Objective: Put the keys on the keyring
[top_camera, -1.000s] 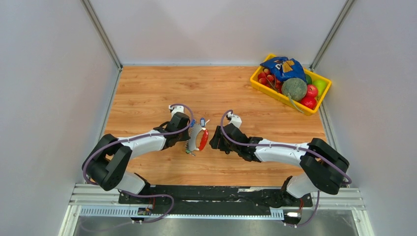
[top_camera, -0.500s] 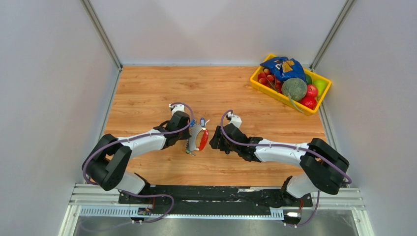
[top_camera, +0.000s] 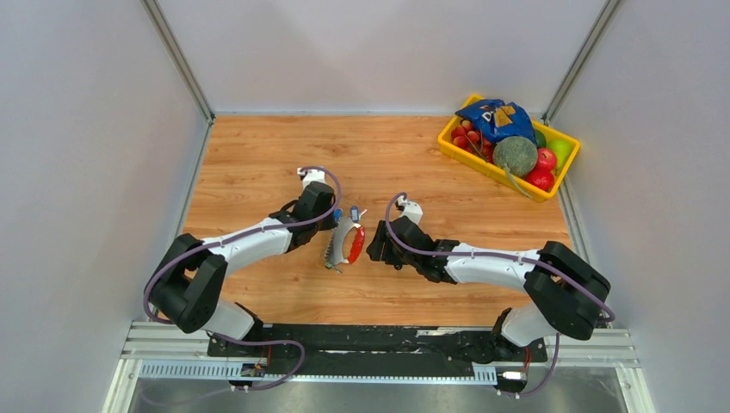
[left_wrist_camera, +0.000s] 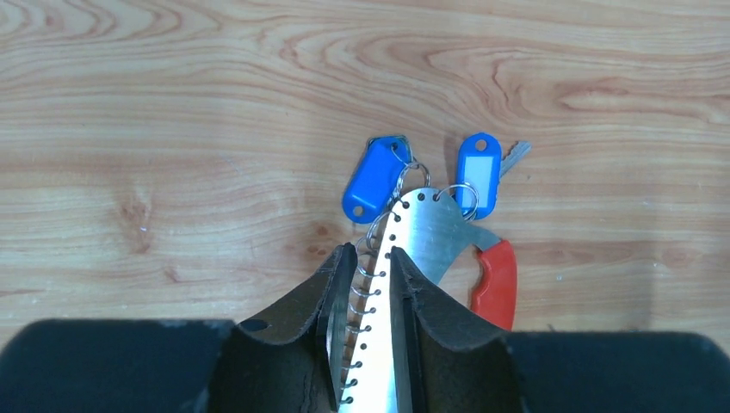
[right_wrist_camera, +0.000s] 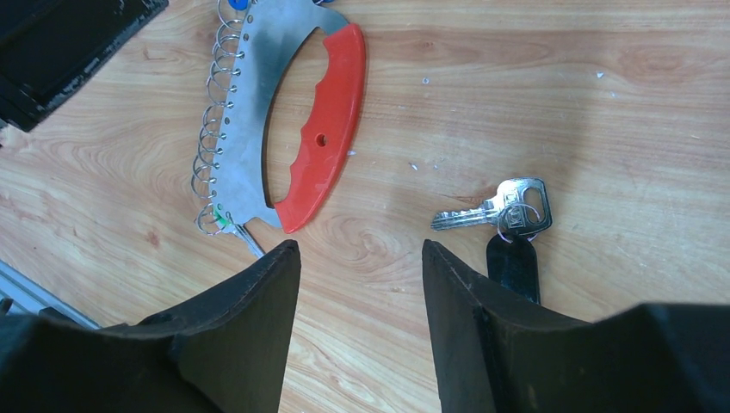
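wood-grain table point(top_camera: 258, 155), white walls on three sides, both arms reaching in from the near edge toward the middle. right gripper point(right_wrist_camera: 361, 292): jaws well apart, nothing between them, hovering low over bare board. the black-tagged key point(right_wrist_camera: 492, 211) lies flat just outside its right finger point(right_wrist_camera: 473, 327), the black tag partly hidden behind that finger, so the key is beside the gap, not in it; judged to be the key not yet mounted. the keyring point(right_wrist_camera: 250, 103) is a curved steel plate with a red grip point(right_wrist_camera: 323, 120) and a row of small wire rings point(right_wrist_camera: 207, 163) down its outer edge; it lies near the right gripper but apart from it. left gripper point(left_wrist_camera: 372, 275): fingers a narrow slot apart, set from above over the ringed edge, likely to steady the plate or work one ring; whether they pinch a ring or only straddle it cannot be told. beyond its tips, two blue-tagged keys point(left_wrist_camera: 375, 176) sit at the plate's far end, apparently already hooked on. yellow basket point(top_camera: 482, 163) of produce at the far right corner, well apart.
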`<act>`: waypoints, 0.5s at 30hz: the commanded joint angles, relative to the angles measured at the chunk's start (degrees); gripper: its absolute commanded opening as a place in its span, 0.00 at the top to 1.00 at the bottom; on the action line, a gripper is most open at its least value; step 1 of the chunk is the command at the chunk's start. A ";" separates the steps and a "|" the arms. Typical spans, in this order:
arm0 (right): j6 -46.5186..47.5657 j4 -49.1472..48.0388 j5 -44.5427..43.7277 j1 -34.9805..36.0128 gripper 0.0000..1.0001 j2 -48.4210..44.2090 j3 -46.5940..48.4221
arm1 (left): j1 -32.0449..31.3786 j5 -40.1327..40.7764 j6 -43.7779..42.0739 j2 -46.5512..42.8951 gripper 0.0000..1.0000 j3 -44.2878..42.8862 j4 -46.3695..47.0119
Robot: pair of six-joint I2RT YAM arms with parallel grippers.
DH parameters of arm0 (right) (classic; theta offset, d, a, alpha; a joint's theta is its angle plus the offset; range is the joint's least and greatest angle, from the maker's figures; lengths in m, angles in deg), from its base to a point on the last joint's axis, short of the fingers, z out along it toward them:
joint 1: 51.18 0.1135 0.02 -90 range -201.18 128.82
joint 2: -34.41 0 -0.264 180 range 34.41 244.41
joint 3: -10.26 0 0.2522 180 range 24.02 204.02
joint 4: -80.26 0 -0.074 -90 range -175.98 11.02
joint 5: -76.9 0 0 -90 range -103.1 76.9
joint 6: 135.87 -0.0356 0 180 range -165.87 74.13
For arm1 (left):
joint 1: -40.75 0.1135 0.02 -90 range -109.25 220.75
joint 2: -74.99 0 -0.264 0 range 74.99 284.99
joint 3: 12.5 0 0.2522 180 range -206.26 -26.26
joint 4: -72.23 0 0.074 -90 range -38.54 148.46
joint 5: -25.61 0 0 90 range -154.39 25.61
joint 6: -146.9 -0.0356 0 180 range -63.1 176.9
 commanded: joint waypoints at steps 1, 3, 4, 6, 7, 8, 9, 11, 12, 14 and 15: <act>0.76 -2.54 -0.97 0.28 0.43 0.68 0.43 | 0.70 1.55 -1.77 1.37 0.68 -2.52 -0.05; 0.95 -2.48 -0.83 0.30 0.43 0.76 0.60 | 0.89 1.25 -1.92 2.32 0.66 -2.94 0.39; 1.10 -2.52 -0.84 0.28 0.43 0.85 0.73 | 0.91 0.72 -2.02 2.93 0.66 -3.36 0.52; 1.28 -2.50 -0.76 0.22 0.43 0.85 0.79 | 1.08 -0.04 -2.18 4.11 0.67 -3.89 0.81; 1.37 -2.47 -0.78 0.26 0.43 0.90 0.79 | 1.05 -0.48 -2.19 4.44 0.67 -4.02 1.00; 1.43 -2.46 -0.77 0.24 0.43 0.86 0.79 | 1.08 -0.71 -2.20 5.07 0.67 -4.12 1.09; 1.48 -2.48 -0.69 0.28 0.43 0.93 0.79 | 1.09 -1.06 -2.15 5.53 0.67 -4.14 1.16; 1.58 -2.46 -0.80 0.21 0.42 0.78 0.66 | 1.10 -1.52 -1.90 5.94 0.67 -3.92 1.07; 1.58 -2.48 -0.86 0.26 0.42 0.69 0.62 | 1.10 -1.72 -1.74 6.06 0.68 -3.77 1.08; 1.77 -2.51 -0.91 0.26 0.42 0.67 0.66 | 1.10 -2.36 -1.21 6.36 0.68 -3.14 1.23; 1.86 -2.54 -0.99 0.27 0.42 0.68 0.70 | 1.10 -2.55 -0.87 6.34 0.69 -2.60 1.26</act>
